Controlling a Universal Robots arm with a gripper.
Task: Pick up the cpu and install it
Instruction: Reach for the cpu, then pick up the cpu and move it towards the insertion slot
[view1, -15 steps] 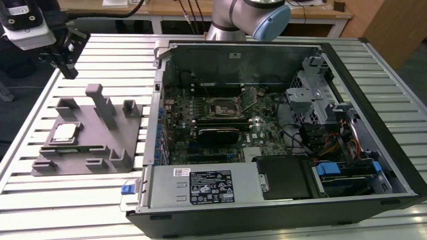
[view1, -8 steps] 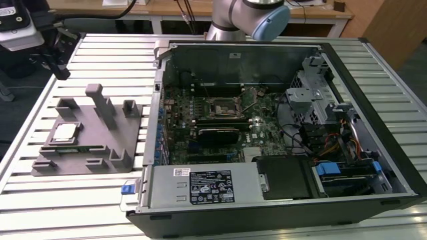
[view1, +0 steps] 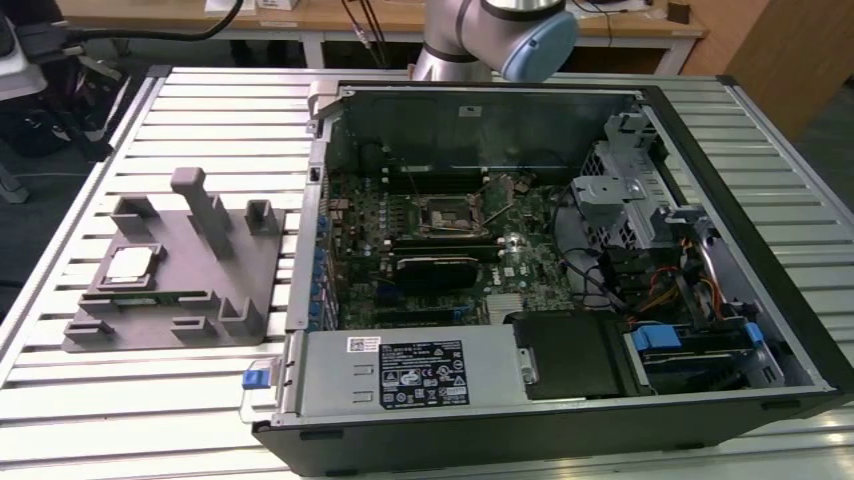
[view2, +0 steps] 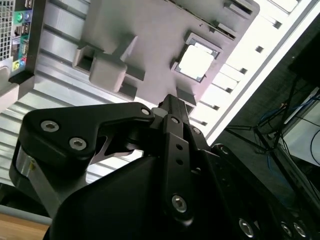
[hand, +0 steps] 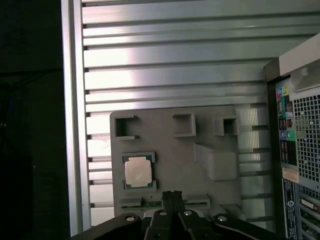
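**Exterior view.** I see a slatted metal table (view1: 200, 110) with an open computer case (view1: 534, 440) lying on it, inside facing up. The motherboard (view1: 454, 250) is exposed, and its square socket (view1: 443, 212) sits near the middle of the board. A grey fixture (view1: 200, 300) rests on the table, just beside the case on the exterior view's left. The cpu (view1: 130, 263) lies flat in a recess of that fixture, silvery top up, well apart from the socket. The arm (view1: 501, 30) stands at the far edge of the table, behind the case.

**Second wrist view.** The gripper (view2: 172, 99) points down toward the fixture (view2: 150, 30). Its fingers are together, with nothing between them. The cpu (view2: 196, 62) sits in its recess apart from the fingertips. The gripper hangs well above it.

**First wrist view.** The gripper (hand: 172, 194) is drawn together and carries nothing. The cpu (hand: 138, 171) lies seated in the fixture (hand: 200, 120), square to its recess. A green memory stick (hand: 150, 204) lies in a holder across the fixture just beside the cpu, and the fingertips line up with it in this view. The rear panel of the computer case (hand: 300, 150) stands beside the fixture.
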